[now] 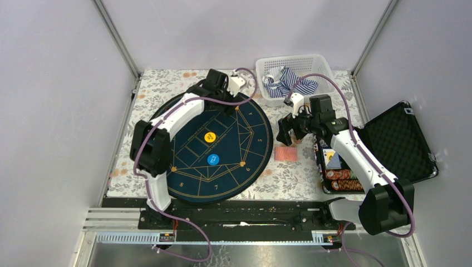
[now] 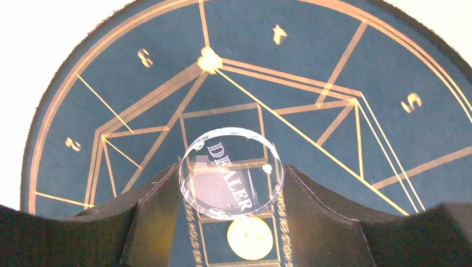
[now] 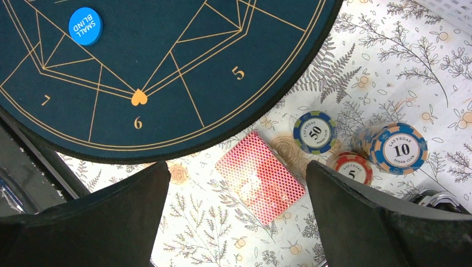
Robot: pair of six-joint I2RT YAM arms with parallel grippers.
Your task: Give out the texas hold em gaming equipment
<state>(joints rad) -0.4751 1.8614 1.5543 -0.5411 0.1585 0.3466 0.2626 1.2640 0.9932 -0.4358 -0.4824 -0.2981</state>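
Note:
A clear round disc marked DEALER [image 2: 231,172] lies flat between the fingers of my left gripper [image 2: 231,186], which is shut on it above the far part of the navy mat [image 2: 345,72]. In the top view the left gripper [image 1: 231,97] hangs over the mat's far edge. An orange disc [image 1: 210,137] and a blue SMALL BLIND disc [image 1: 213,159] lie on the mat. My right gripper [image 3: 236,211] is open above the red-backed deck of cards [image 3: 260,177] on the floral cloth. Chips marked 50 [image 3: 315,132], 5 [image 3: 350,167] and a stack marked 10 [image 3: 396,149] stand beside the deck.
An open black case [image 1: 398,139] lies at the right, with rows of chips [image 1: 340,179] in its near half. A white basket [image 1: 295,64] with striped cloth stands at the back. Grey walls close in the table on three sides.

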